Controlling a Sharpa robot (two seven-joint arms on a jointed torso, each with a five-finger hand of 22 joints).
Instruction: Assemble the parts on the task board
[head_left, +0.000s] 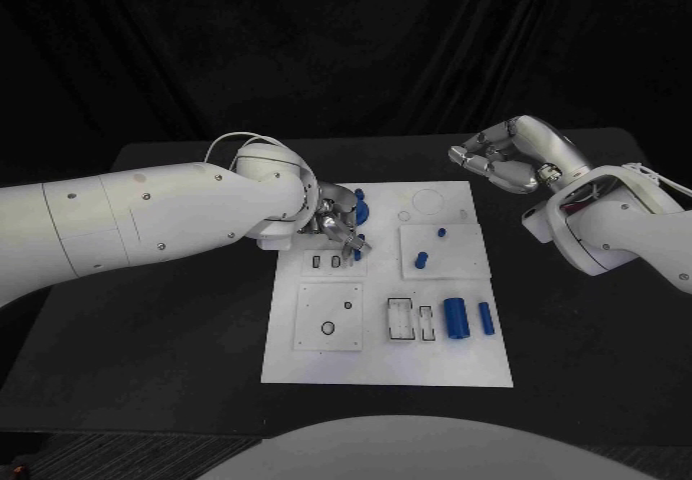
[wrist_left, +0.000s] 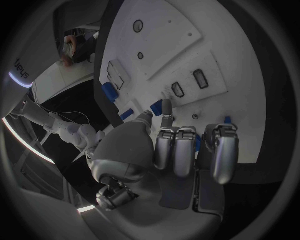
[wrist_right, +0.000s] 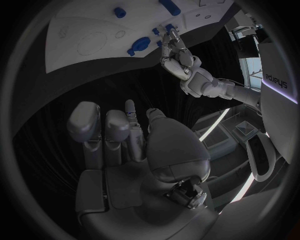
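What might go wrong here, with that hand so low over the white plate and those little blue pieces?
The left hand works low over the task board, so a slip might knock the small blue parts standing nearby. The two blue cylinders lying near the board's edge might roll off if it is jolted. The right hand hangs clear.

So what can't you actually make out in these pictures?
- Head view: whether the left hand grips a part; its fingers and arm cover that corner of the task board.
- Left wrist view: a small blue part at the fingertips; touching or pinched, unclear.
- Head view: the board's small holes and outlines are too small to read.
- Right wrist view: the board is cut off by the circle's edge; right hand holds nothing.
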